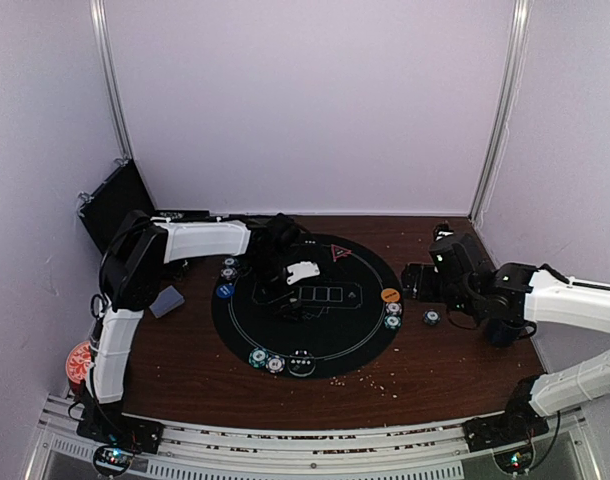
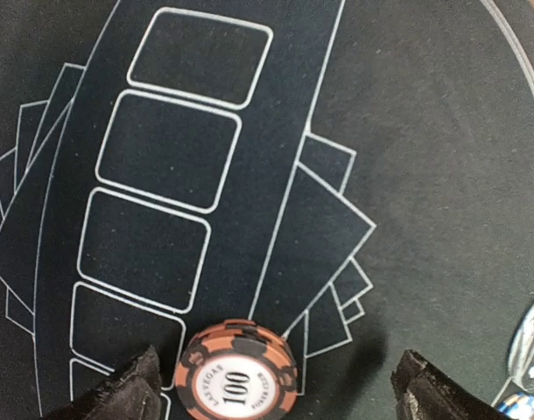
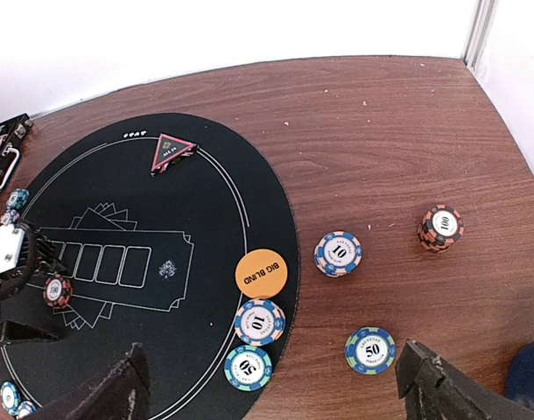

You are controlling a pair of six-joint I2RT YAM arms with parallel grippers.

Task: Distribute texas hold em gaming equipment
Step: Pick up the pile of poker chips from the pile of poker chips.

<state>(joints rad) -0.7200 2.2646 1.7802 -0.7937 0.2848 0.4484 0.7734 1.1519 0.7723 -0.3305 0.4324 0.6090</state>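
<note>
Over the centre of the black mat [image 1: 245,335], my left tool [image 2: 278,385] hung spread wide and empty. An orange 100 chip [image 2: 239,372] lay flat on the printed card outlines between its fingers, closer to one finger than the other. My right tool [image 3: 276,385] was likewise released, gripping nothing, above the mat's right edge. I judged the job roughly half done. The red triangle marker [image 3: 172,152], the orange big-blind button [image 3: 262,273] and the blue button [image 1: 224,291] were out. A rim 10 chip [image 3: 259,321] and a rim 50 chip [image 3: 248,367] sat at the right, and a chip cluster [image 1: 266,360] at the near rim. Left, as I read it, were a stray 10 chip [image 3: 338,254], a stray 50 chip [image 3: 369,350] and a short 100 stack [image 3: 439,227], all loose on the tabletop [image 1: 435,375]. The grey-blue cards [image 1: 167,301] lay off the mat, not yet dealt. A dark blue mug [image 1: 503,332] crowded my right arm, a red-topped can [image 1: 78,362] stood beside my left, and the left arm itself lay across the mat.
</note>
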